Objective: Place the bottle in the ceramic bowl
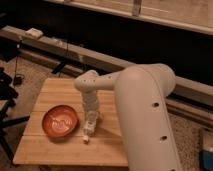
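The ceramic bowl (pixel 60 121) is a shallow orange-red bowl with a pale pattern inside, on the left part of the wooden table (pixel 55 150). The bottle (pixel 89 128), slim and white with a pale cap pointing toward the table's front, lies just right of the bowl. My gripper (pixel 91 120) comes straight down from the white arm (pixel 135 95) onto the bottle's upper end, right of the bowl and not over it.
The big white arm covers the table's right side. A dark ledge (pixel 100 60) with cables and a small white box (pixel 34 33) runs behind the table. Black stand legs (pixel 7 95) are at the far left. The floor is speckled carpet.
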`<state>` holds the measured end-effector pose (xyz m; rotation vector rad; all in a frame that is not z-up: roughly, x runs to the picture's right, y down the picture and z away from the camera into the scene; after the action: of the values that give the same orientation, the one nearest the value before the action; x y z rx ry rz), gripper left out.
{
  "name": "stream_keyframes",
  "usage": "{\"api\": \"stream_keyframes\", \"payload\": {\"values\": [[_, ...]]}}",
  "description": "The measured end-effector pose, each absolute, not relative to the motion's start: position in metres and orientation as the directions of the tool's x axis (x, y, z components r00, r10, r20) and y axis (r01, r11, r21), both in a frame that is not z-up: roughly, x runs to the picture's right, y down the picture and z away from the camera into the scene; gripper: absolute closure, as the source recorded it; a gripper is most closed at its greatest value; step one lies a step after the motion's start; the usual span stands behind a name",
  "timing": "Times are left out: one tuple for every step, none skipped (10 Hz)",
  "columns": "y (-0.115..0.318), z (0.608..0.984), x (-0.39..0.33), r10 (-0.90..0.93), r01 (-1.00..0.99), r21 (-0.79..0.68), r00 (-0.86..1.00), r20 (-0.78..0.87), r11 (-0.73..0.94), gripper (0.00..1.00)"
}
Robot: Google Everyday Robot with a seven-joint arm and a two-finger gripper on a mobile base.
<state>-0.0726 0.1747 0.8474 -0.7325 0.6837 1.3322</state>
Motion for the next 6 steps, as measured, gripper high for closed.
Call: {"api": "stream_keyframes", "payload": {"values": [[0.173, 0.845, -0.071, 0.593, -0.994, -0.079, 0.105, -0.799, 0.070, 0.65], [0.170, 0.841, -0.068, 0.588, -0.996, -0.081, 0.094, -0.804, 0.048, 0.73], [0.166, 0.836, -0.063, 0.584, -0.997, -0.081, 0.077, -0.808, 0.020, 0.83], [0.161, 0.829, -0.061, 0.583, -0.997, -0.081, 0.066, -0.810, 0.001, 0.95], [0.157, 0.824, -0.061, 0.584, -0.997, -0.083, 0.065, -0.809, -0.004, 0.99], [0.145, 0.814, -0.060, 0.592, -0.996, -0.086, 0.067, -0.803, -0.004, 1.00]]}}
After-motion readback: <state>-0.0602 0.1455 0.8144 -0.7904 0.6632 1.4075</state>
